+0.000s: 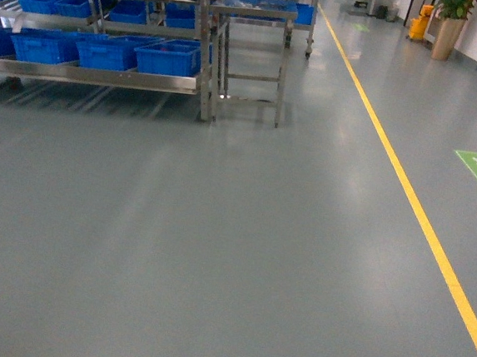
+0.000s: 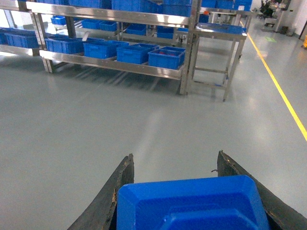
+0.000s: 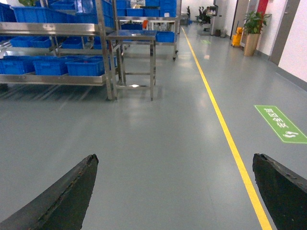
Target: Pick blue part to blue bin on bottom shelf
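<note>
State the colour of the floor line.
Yellow; the floor line shows best in the right wrist view.

Blue part (image 2: 192,203) cut off by bottom edge; distant shelf crates' (image 1: 167,57) contents too small to tell.

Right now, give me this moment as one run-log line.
left tool: shut on blue part | right tool: open, nothing held | bottom-shelf blue bins: ahead-left, across bare floor | placing: not yet done

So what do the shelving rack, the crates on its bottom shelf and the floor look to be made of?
The rack looks like brushed metal, probably stainless steel: silvery with soft reflections. The crates look like moulded plastic: uniform bright blue, thick rims. The floor looks like a smooth grey coating, perhaps epoxy or vinyl: seamless, with a dull sheen.
</note>
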Controlling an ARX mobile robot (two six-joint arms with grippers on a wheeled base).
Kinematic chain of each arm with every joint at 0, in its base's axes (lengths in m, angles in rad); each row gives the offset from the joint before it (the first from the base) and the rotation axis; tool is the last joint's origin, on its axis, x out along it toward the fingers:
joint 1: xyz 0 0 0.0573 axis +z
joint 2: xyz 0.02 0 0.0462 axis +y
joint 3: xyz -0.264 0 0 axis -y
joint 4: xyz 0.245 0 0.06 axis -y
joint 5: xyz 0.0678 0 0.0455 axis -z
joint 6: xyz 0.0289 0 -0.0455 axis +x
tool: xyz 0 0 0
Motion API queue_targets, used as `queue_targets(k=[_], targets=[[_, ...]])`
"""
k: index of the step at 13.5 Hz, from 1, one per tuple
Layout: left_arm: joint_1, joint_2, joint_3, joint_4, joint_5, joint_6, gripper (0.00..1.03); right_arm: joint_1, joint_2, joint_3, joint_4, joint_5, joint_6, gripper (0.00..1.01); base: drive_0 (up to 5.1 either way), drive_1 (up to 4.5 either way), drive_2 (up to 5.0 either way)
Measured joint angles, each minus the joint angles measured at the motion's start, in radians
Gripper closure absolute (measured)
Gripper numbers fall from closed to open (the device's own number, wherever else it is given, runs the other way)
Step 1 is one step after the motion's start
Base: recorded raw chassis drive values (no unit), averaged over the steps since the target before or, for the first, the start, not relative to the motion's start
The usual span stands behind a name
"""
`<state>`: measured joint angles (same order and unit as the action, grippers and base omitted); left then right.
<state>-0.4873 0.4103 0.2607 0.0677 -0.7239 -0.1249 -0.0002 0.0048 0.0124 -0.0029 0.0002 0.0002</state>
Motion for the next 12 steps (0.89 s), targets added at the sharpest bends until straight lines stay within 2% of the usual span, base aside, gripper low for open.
queue_targets(k=[12], targets=[[0.0, 0.001, -0.001, 0.0, 0.002, 0.0, 0.59, 0.0, 0.0, 0.0, -0.003, 0.0, 0.0, 0.03, 0.0, 4.34, -4.3]])
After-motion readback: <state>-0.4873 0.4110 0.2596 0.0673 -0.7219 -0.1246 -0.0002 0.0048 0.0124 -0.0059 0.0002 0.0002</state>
